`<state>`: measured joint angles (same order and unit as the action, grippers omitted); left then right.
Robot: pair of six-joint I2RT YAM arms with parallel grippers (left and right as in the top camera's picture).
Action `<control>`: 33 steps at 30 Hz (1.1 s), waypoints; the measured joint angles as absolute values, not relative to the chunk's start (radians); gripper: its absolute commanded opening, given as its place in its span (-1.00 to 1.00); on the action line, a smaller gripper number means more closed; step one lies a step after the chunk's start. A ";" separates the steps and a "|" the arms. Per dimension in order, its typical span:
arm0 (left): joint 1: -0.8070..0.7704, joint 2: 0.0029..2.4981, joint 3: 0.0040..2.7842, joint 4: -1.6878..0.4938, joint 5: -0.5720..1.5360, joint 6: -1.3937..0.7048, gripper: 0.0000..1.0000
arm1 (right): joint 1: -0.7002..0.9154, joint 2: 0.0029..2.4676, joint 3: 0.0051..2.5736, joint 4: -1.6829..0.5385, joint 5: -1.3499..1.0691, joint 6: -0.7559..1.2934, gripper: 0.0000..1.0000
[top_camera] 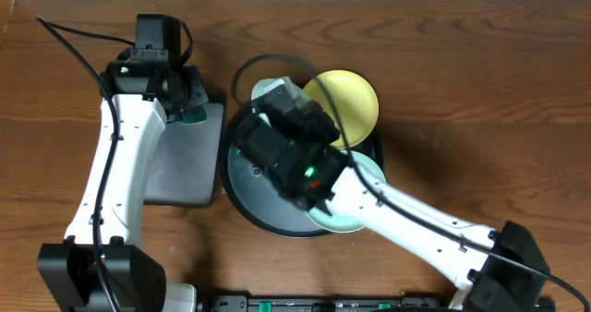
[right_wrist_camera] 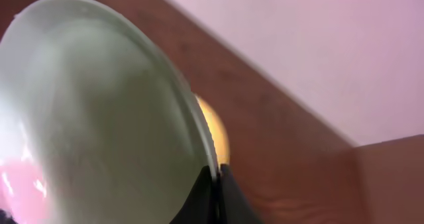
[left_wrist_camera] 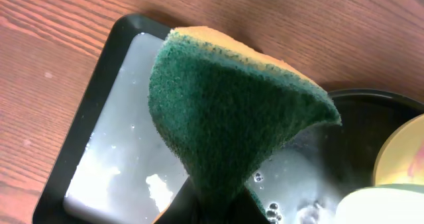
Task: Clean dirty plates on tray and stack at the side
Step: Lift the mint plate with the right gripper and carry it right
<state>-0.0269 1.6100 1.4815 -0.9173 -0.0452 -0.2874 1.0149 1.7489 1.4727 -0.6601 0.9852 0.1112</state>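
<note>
1. Overhead alone gives you the layout. The round tray is mid-table, with the rectangular tray just beside it on the left. The yellow plate sits at the round tray's far-right rim. A second mint plate lies on its near-right part, partly under your right arm
2. The left wrist alone shows you the sponge close up, dark green scouring face with a yellow backing. It also shows cloudy, bubbly water in the rectangular tray
3. The right wrist alone shows you the held mint plate standing on edge, glossy, with the yellow plate peeking out behind it
4. Your left arm stretches from the near edge to the rectangular tray's far end. The left gripper is pinching the sponge above the water
5. Your right arm crosses the round tray diagonally from the near-right corner. The right gripper is clamped on the held plate's rim, with the plate lifted over the tray's far-left part
</note>
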 measured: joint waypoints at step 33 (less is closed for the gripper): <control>-0.027 1.610 1.481 -0.936 -0.052 -0.287 -0.85 | 0.830 1.661 1.472 -0.773 0.567 0.177 -0.98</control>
